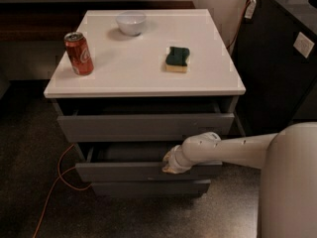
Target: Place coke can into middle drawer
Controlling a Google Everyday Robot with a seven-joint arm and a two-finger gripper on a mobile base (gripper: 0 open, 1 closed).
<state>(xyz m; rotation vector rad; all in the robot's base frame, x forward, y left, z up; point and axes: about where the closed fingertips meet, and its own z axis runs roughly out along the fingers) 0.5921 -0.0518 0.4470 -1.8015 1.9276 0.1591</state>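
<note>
The coke can, red with a silver lid, stands upright at the left edge of the white cabinet top. The middle drawer is pulled partly out, and a strip of its grey interior shows behind its flat front. My gripper is at the top edge of that drawer's front, right of centre, with my white arm reaching in from the right. The gripper is far below and to the right of the can.
A white bowl sits at the back of the top and a green-and-yellow sponge at the right. The top drawer stands slightly out. An orange cable lies on the floor at the left. A black cabinet stands to the right.
</note>
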